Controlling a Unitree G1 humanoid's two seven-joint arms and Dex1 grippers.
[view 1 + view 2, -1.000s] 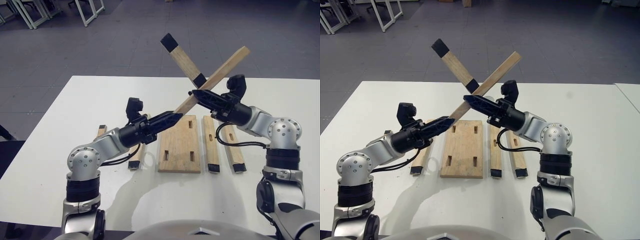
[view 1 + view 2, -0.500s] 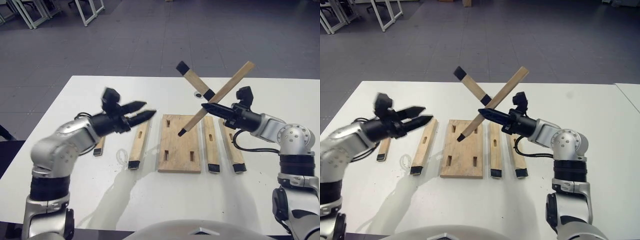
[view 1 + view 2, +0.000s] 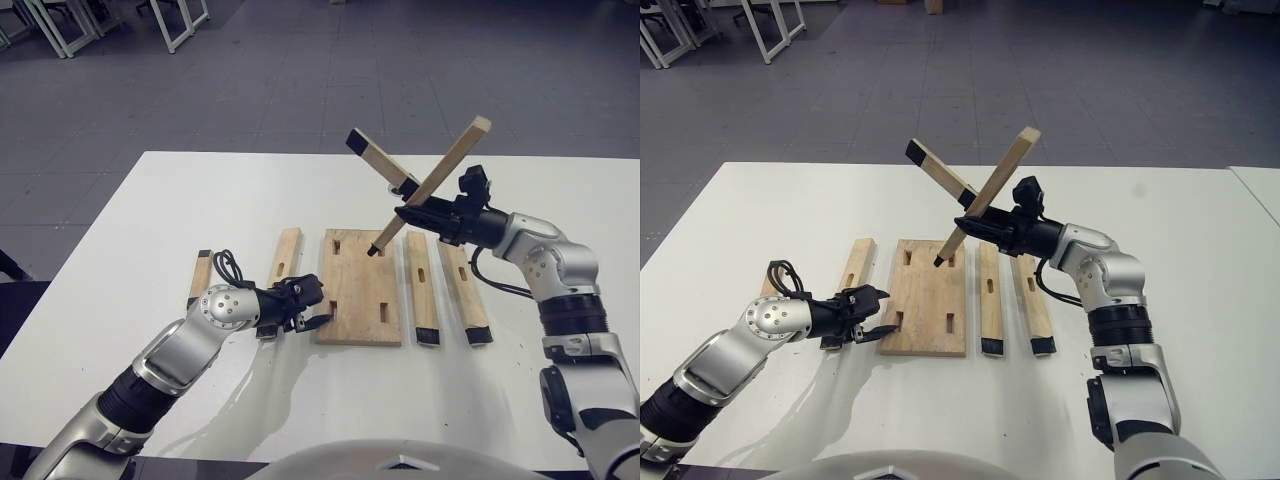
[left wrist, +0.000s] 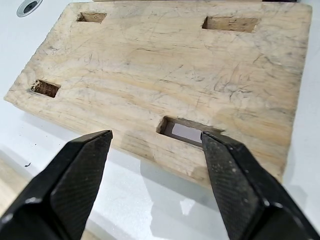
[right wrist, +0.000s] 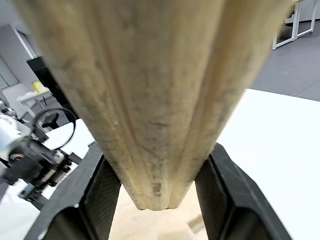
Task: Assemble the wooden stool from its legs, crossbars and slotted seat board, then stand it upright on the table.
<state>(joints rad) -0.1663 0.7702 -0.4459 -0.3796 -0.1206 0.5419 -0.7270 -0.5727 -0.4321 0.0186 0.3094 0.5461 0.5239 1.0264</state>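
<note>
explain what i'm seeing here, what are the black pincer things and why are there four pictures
It is a humanoid robot with two arms, each ending in a black two-fingered end effector. The two wide pictures come from cameras in its head, looking down over the arms; the two close-ups come from a camera on each wrist. On the white table lie parts of a wooden stool: a seat board with four slots and four loose bars, two on each side of it. The right end effector is shut on a crossed pair of bars, held tilted above the board's far end. The left end effector is open, low by the board's near left edge; its wrist picture shows the board's edge beyond the open fingers.
</note>
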